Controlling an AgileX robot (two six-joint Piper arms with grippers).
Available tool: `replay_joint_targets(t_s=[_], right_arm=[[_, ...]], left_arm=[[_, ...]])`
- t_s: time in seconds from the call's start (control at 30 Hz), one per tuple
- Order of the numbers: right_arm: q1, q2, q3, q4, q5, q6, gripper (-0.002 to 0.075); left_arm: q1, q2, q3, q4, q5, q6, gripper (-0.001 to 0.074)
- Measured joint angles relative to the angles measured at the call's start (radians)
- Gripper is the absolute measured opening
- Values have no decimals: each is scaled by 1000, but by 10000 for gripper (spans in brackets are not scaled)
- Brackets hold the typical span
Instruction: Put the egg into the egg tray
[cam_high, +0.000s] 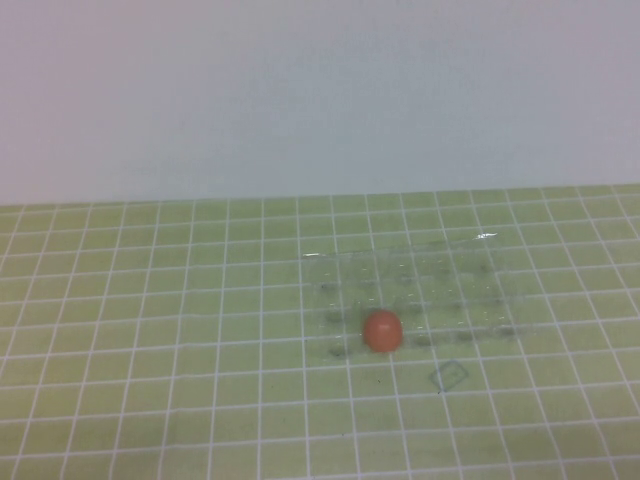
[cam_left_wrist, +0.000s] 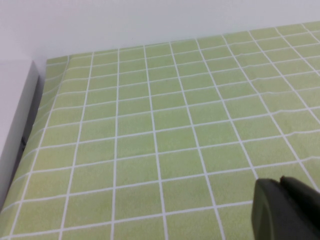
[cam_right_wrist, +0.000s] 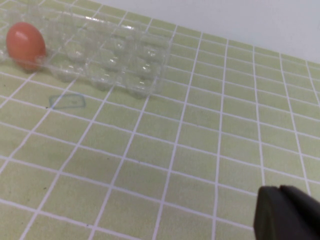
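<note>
The orange-red egg (cam_high: 382, 330) rests at the near edge of the clear egg tray (cam_high: 440, 275), towards its left end, and seems to sit in a front cup. In the right wrist view the egg (cam_right_wrist: 25, 42) is at one end of the tray (cam_right_wrist: 125, 55). My right gripper (cam_right_wrist: 280, 189) is shut and empty, low over the mat, well clear of the tray. My left gripper (cam_left_wrist: 281, 181) is shut and empty over bare mat. Neither gripper shows in the high view.
A green mat with a white grid (cam_high: 200, 350) covers the table up to a pale back wall (cam_high: 320, 90). A small drawn square (cam_high: 449, 376) marks the mat just in front of the tray. The left wrist view shows the mat's edge by a white side wall (cam_left_wrist: 17, 115).
</note>
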Motion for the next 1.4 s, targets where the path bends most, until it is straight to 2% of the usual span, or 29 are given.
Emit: replay_joint_targets(t_s=[0.93, 1.13, 1.4], right_arm=[[0, 0, 0, -24, 0, 16, -2], [0, 0, 0, -56, 0, 128, -2], [0, 0, 0, -65, 0, 153, -2]], left_arm=[[0, 0, 0, 0, 0, 0, 0], [0, 0, 0, 0, 0, 0, 0], [0, 0, 0, 0, 0, 0, 0]])
